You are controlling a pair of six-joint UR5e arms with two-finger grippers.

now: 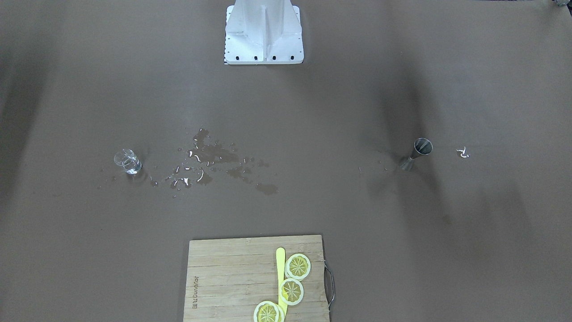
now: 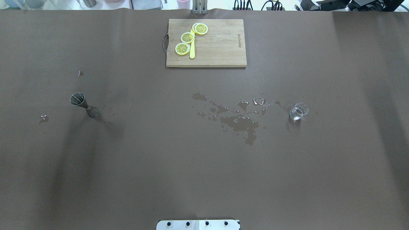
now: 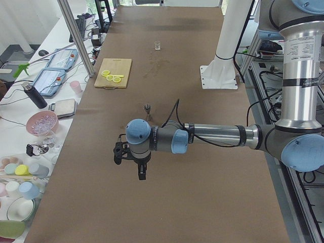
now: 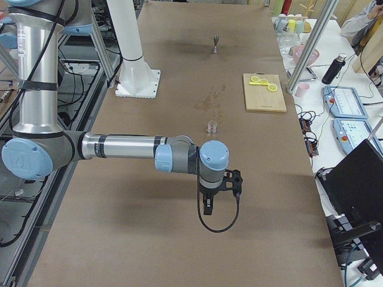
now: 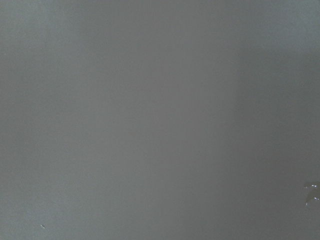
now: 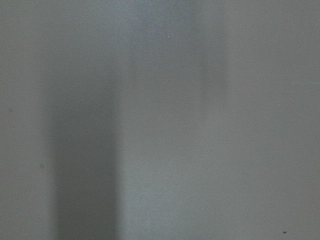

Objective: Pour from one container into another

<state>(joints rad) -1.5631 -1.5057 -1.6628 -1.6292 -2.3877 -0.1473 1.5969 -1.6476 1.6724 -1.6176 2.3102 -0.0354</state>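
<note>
A steel jigger [image 2: 82, 104] stands upright on the robot's left half of the brown table, and shows too as the jigger [image 1: 418, 153]. On the right half stands a small clear glass [image 2: 298, 111] with a little water in it, the same glass [image 1: 128, 161]. Neither gripper is near them. My left gripper [image 3: 142, 174] hangs over bare table at the near end of the left side view, short of the jigger [image 3: 148, 108]. My right gripper [image 4: 207, 209] hangs short of the glass [image 4: 211, 127]. I cannot tell whether either is open or shut. Both wrist views show only table surface.
Spilled water [image 2: 238, 119] lies in puddles and drops between the middle of the table and the glass. A wooden cutting board [image 2: 217, 48] with lemon slices [image 2: 187, 37] and a yellow knife [image 2: 192, 51] sits at the far edge. Small wet spots [image 2: 43, 118] lie left of the jigger.
</note>
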